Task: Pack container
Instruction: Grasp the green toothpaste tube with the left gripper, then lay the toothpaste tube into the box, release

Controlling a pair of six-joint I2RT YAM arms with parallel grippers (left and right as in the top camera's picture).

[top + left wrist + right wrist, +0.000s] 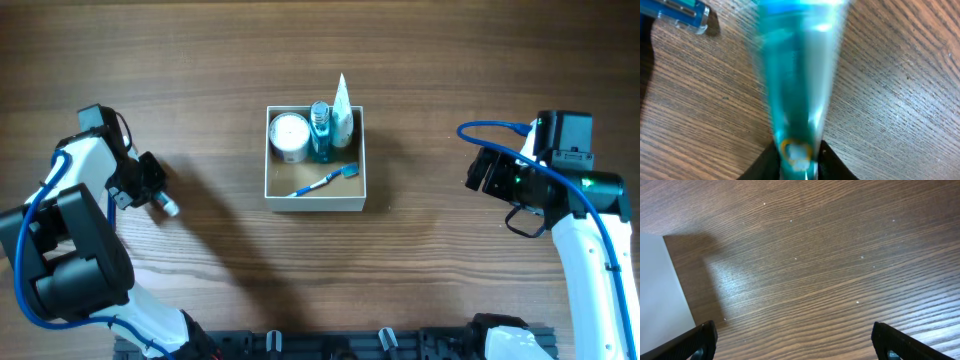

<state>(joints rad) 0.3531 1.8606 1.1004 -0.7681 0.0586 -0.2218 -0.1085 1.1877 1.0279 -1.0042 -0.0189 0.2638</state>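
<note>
The container (316, 205), a square white-walled box with a tan inside, stands at the table's centre. It holds a round white jar (289, 135), a blue bottle (320, 130), a white tube (342, 115) and a blue toothbrush (325, 182). My left gripper (150, 188) is far left of the container. It is shut on a teal see-through tube (800, 75) with a white end (170, 207); the jaws (799, 156) pinch the tube's near end. My right gripper (480, 172) is open and empty to the right of the container, its jaws (795, 342) spread wide over bare wood.
A clear blue plastic item (682, 12) lies on the wood at the top left of the left wrist view. The container's white wall (660, 290) shows at the left edge of the right wrist view. The tabletop is dark wood grain.
</note>
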